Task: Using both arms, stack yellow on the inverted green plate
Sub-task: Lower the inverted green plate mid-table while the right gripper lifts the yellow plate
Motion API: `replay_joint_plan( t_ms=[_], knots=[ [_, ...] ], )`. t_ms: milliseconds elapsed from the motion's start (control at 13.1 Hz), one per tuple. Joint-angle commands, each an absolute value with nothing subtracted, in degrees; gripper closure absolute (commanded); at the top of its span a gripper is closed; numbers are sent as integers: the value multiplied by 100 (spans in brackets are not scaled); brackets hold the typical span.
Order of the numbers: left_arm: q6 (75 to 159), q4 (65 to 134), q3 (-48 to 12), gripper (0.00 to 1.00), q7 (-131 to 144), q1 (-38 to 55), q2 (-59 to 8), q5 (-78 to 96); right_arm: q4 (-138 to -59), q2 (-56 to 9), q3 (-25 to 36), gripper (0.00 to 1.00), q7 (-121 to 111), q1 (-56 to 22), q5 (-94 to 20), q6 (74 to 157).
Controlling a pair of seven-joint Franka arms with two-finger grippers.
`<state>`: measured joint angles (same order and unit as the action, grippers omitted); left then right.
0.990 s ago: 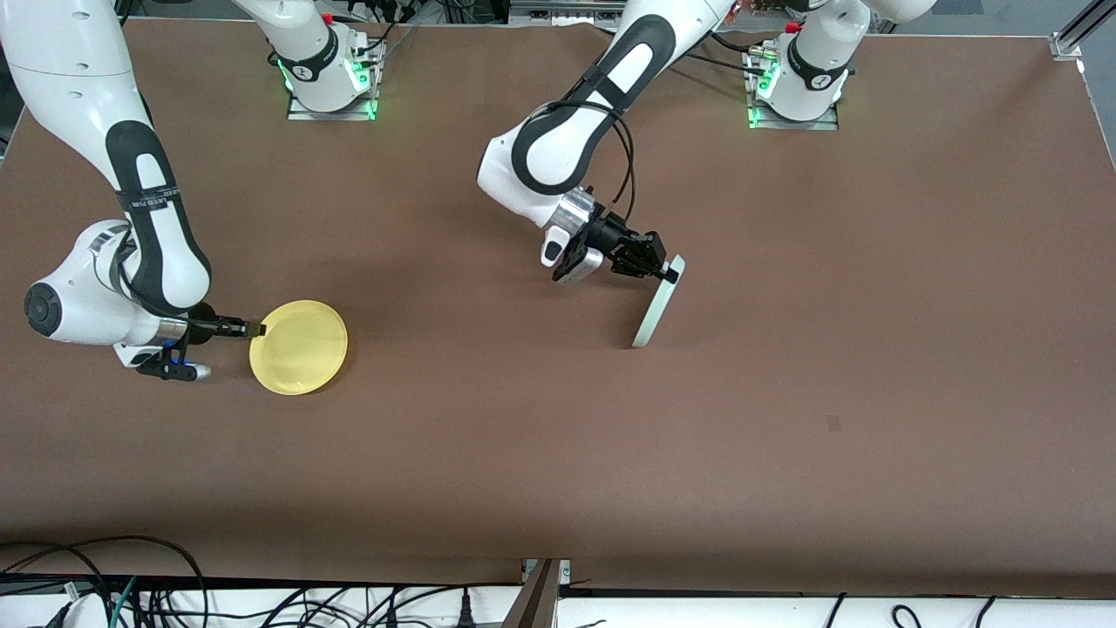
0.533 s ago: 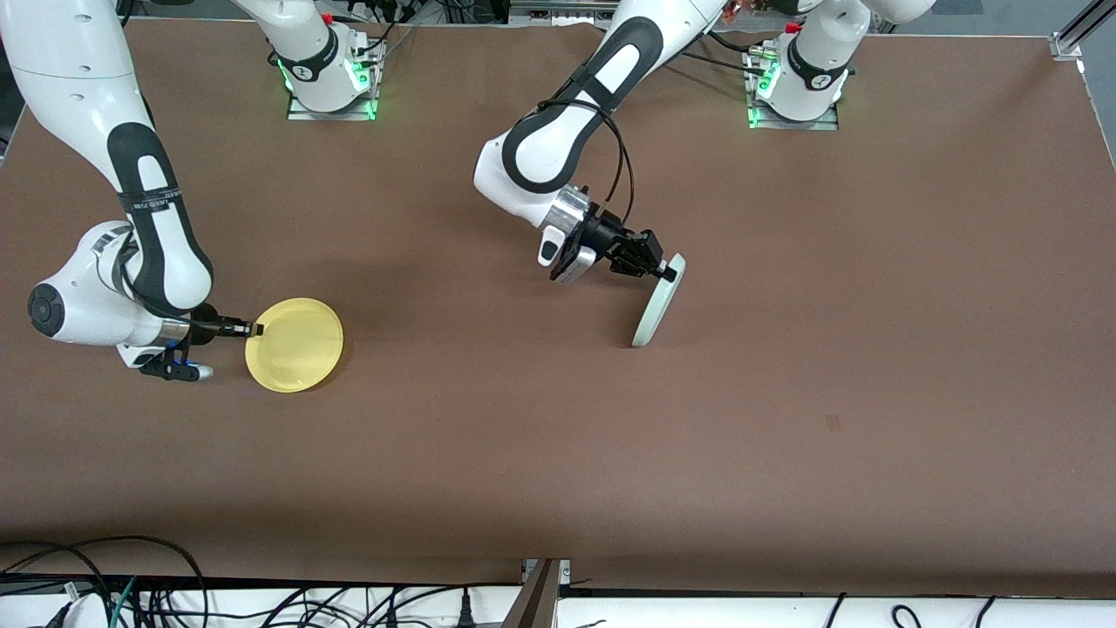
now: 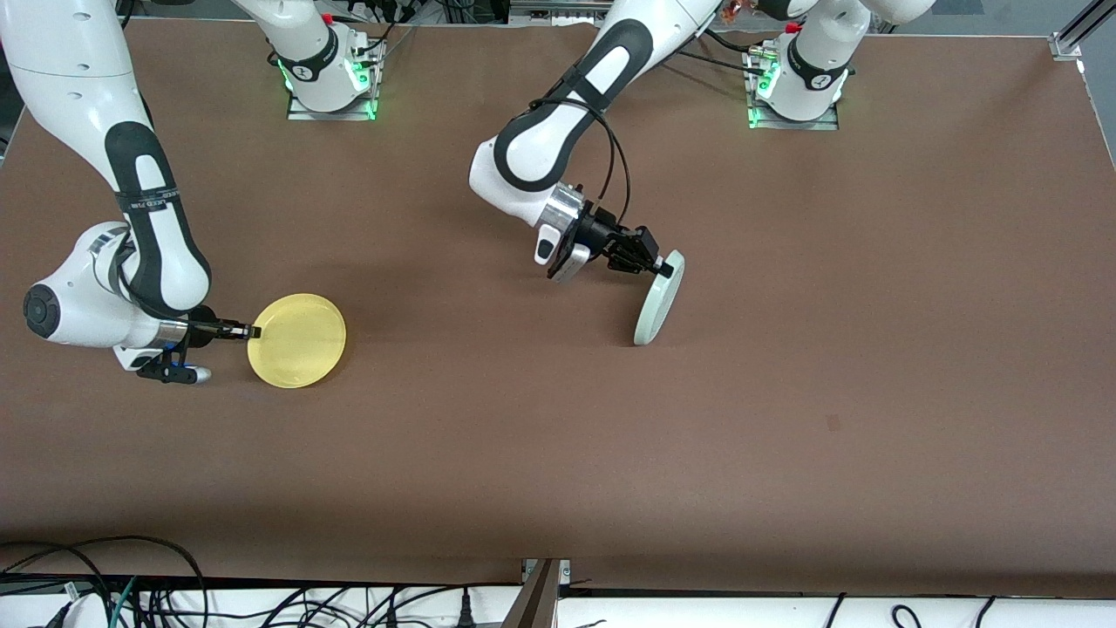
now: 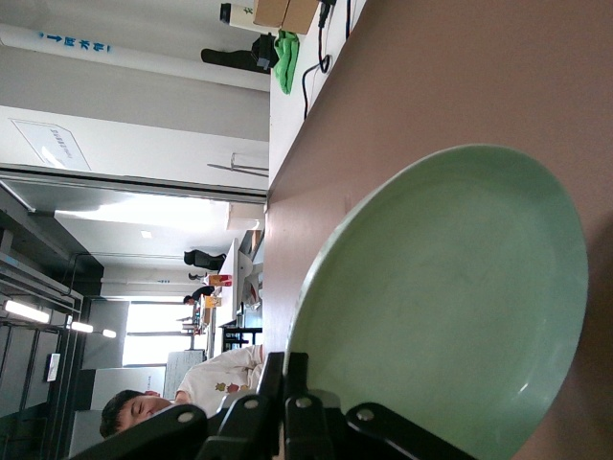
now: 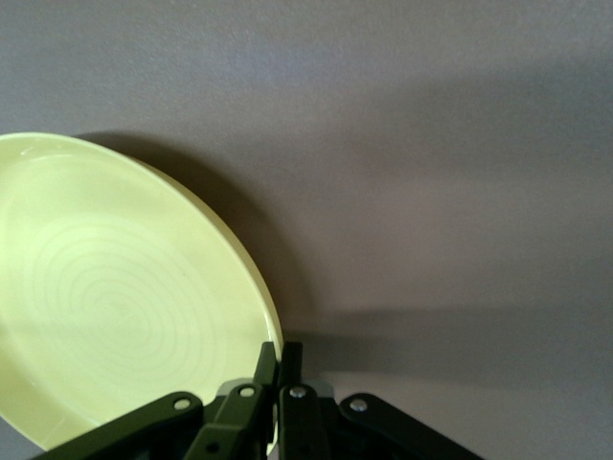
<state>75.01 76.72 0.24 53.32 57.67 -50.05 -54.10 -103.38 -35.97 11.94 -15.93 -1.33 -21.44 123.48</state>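
The pale green plate (image 3: 658, 299) stands tilted on its edge near the table's middle, its lower rim on the table. My left gripper (image 3: 664, 270) is shut on its upper rim; in the left wrist view the plate (image 4: 450, 297) fills the frame above the gripper (image 4: 284, 369). The yellow plate (image 3: 297, 340) is toward the right arm's end of the table, tilted slightly. My right gripper (image 3: 254, 331) is shut on its rim; the right wrist view shows the plate (image 5: 115, 297) pinched at the gripper (image 5: 279, 362).
The brown table (image 3: 558, 436) carries nothing else between the two plates. The arm bases (image 3: 327, 78) stand at the table's edge farthest from the front camera. Cables (image 3: 131, 593) lie along the edge nearest the front camera.
The left gripper has tipped the green plate a little further over. The right gripper has closed on the yellow plate's rim.
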Motion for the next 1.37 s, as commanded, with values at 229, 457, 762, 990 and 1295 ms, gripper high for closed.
replay_joint_plan(
  t_ms=[229,457,762,990,1295],
  knots=[
    [7698,7119,-70,100,5984,6064,-5572,-5396,-9687,-3586,1195,100,-1749,-44,-2241,11305],
    [8170,7014,-97,0,6021,6100,-5538,-5082,-9116,-3568,1195,100,-1767,96,-2154,10506],
    [8953,6461,-79,0,6082,5863,-5528,-3722,-8404,-3490,1283,100,-1740,185,-2075,9354],
    [9980,6407,-97,0,6572,5425,-5397,-2457,-8121,-3375,1275,100,-1705,141,-1881,8974],
    [10854,6503,-105,0,6592,4704,-4941,-1223,-8130,-3305,1248,100,-1626,-271,-1881,8974]
  ],
)
